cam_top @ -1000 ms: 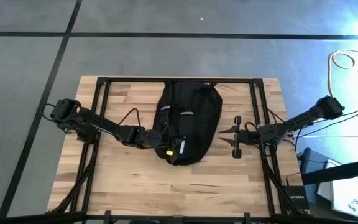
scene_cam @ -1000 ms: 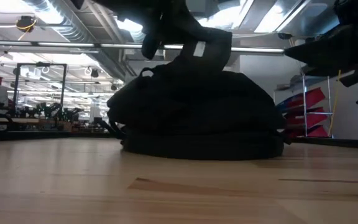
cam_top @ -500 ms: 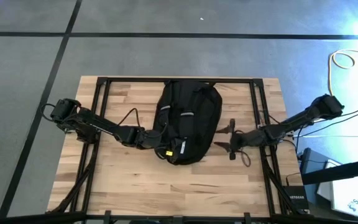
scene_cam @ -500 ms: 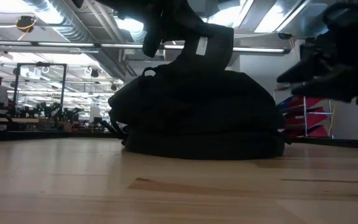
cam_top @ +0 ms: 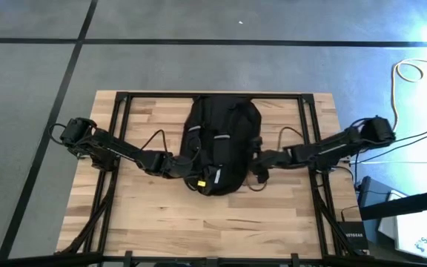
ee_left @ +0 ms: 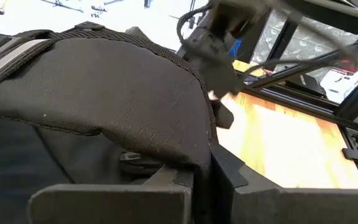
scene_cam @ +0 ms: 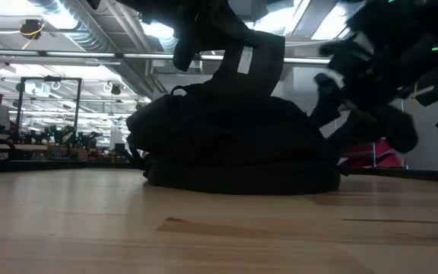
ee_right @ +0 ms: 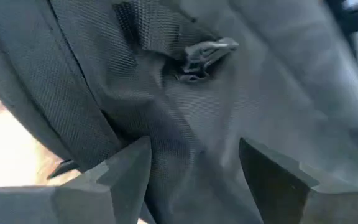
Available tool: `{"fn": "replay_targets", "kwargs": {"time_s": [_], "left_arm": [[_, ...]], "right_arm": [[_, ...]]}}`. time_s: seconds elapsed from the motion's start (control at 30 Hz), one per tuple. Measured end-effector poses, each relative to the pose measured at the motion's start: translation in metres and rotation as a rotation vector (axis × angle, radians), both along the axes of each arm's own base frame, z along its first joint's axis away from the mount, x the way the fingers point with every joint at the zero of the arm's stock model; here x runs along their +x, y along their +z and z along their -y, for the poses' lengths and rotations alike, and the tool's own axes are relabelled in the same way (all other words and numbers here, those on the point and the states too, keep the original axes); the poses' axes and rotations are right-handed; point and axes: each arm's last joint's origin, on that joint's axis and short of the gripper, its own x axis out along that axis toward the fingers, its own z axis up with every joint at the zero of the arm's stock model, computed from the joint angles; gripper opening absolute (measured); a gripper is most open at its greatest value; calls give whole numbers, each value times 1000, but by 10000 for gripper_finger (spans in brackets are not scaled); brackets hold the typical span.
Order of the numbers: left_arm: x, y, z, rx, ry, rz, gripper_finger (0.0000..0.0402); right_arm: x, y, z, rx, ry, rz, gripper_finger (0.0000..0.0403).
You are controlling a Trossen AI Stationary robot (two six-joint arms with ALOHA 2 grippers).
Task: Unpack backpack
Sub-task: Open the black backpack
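- Backpack point(cam_top: 222, 143) flat on table point(cam_top: 147, 215), roughly centre, nearer the far edge; black fabric, grey reflective strips facing up, looks zipped shut as far as the views show.
- Left gripper point(cam_top: 189, 162) at the pack's left flank near the front end; fingers pressed together on a fold of black fabric, per left wrist view point(ee_left: 194, 180). Low view shows a strap or flap pulled up above the pack body point(scene_cam: 234, 144), consistent with that pinch.
- Right gripper point(cam_top: 258, 165) against the pack's right flank, touching or just short of it; cannot tell which from above.
- Right fingers spread, one either side of a fabric ridge in the right wrist view, nothing clamped between them.
- Silver zipper pull point(ee_right: 205, 52) sits just ahead of those fingers, beyond the tips, not yet between them.
- Step in hand, best guess: opening stage. Left anchors the fabric, right lines up on the pull. Nothing unpacked; task barely started.
- Next move likely needs: right advance so the pull lands between the pads, close on it, then drag along the zipper track while left holds tension.
- Risk: pull is small and loose-hanging; easy to pinch fabric instead and stall the zip.
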Motion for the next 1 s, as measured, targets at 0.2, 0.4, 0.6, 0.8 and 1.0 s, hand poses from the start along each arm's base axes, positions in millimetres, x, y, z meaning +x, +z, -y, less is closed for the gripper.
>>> {"fn": "replay_targets", "kwargs": {"time_s": [0.2,0.4,0.6,0.8,1.0], "left_arm": [[2,-5,1,0,-1,-12,2],[4,-8,1,-4,0,-19,2],[4,-7,1,-34,10,-6,2],[5,-5,4,-43,-103,6,4],[6,-2,8,34,-170,19,58]], "right_arm": [[18,-11,-1,-35,80,-81,186],[20,-17,-2,-50,119,-123,98],[20,-17,-4,13,162,-132,9],[24,-10,-4,27,134,-148,2],[23,17,-3,23,61,-146,0]]}}
